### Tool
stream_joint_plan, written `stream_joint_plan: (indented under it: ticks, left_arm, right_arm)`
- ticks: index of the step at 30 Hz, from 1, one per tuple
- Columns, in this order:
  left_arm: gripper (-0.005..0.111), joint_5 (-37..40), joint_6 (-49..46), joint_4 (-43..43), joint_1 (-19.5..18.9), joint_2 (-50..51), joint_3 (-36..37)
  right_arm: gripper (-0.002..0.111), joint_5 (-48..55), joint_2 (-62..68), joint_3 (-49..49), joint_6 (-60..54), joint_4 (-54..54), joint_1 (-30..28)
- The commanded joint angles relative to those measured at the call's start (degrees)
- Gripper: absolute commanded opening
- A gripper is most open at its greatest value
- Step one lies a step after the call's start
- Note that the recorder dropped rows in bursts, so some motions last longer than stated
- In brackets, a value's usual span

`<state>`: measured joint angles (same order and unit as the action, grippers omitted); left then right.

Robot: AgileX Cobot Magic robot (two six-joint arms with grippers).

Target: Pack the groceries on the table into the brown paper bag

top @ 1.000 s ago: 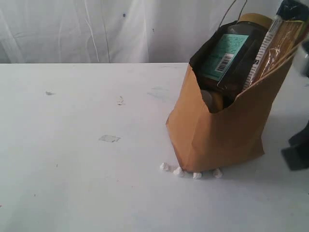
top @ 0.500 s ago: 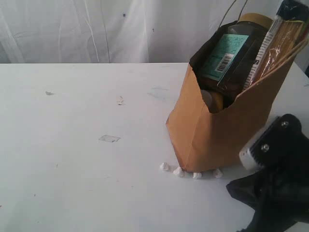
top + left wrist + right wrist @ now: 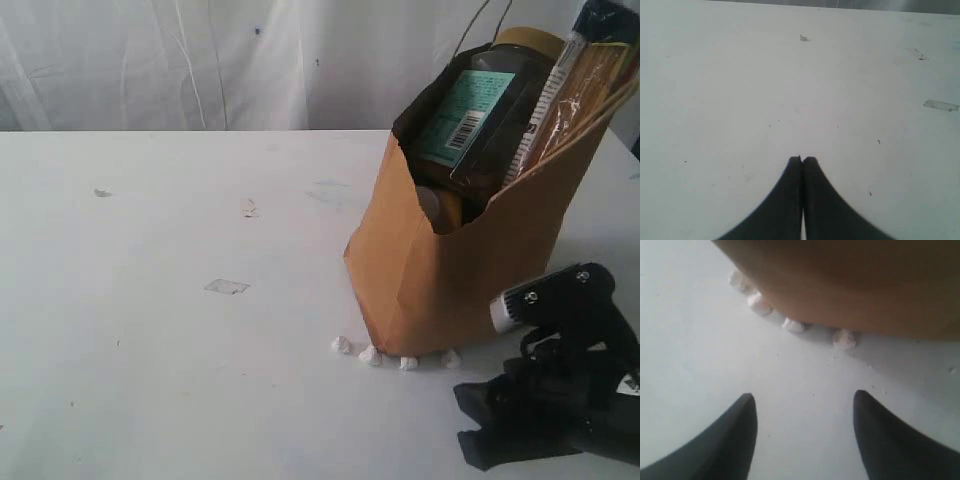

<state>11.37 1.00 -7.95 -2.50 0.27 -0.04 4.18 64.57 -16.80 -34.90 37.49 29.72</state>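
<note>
Your brown paper bag point(image 3: 450, 270) stands upright on the right half of the bench point(image 3: 180, 330). Its matte kraft walls are creased, and the near rim sags into a V that lets you see inside. The jar point(image 3: 475, 120) has dark contents, a teal label and a gold lid, and it leans back against the far side of the bag. The long spaghetti packet point(image 3: 580, 85), glossy film over straight pale strands, stands on end to its right. Both rise above the rim because they are taller than the bag. A bit of the yellow bottle point(image 3: 450, 210) shows lower down.

Small white crumbs point(image 3: 395, 358) lie along the bag's near foot. Your right tool point(image 3: 468, 425) sits low at the near right, just beside the bag, with its jaws parted and nothing between them. No grocery lies loose on the bench in these views, so I judge the packing close to finished. Your left tool point(image 3: 801, 160) hangs over bare bench, its jaws pressed together and gripping nothing.
</note>
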Motion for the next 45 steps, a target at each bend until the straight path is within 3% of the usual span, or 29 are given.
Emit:
stream_joint_plan:
  ticks: [1, 30, 32, 35, 37, 45]
  left_arm:
    - [0.000, -0.2, 0.3, -0.1, -0.1, -0.3, 0.0]
    - [0.000, -0.2, 0.3, -0.1, -0.1, -0.3, 0.0]
    - [0.000, -0.2, 0.3, -0.1, -0.1, -0.3, 0.0]
    - [0.000, -0.2, 0.3, -0.1, -0.1, -0.3, 0.0]
    - [0.000, -0.2, 0.3, -0.1, -0.1, -0.3, 0.0]
    - [0.000, -0.2, 0.3, -0.1, -0.1, -0.3, 0.0]
  right_arm:
    - [0.054, -3.1, 6.9, -0.8, 0.5, 0.6, 0.1]
    - [0.054, -14.8, 29.9, -10.5, 1.5, 0.0, 0.1]
    - [0.048, -14.8, 31.0, -10.6, 3.9, 0.0, 0.1]
    - [0.011, -13.8, 31.0, -10.6, 4.5, 0.0, 0.1]
    - [0.002, -12.4, 31.0, -10.6, 4.5, 0.0, 0.1]
    - [0.000, -1.5, 24.7, -10.6, 6.7, 0.1, 0.1]
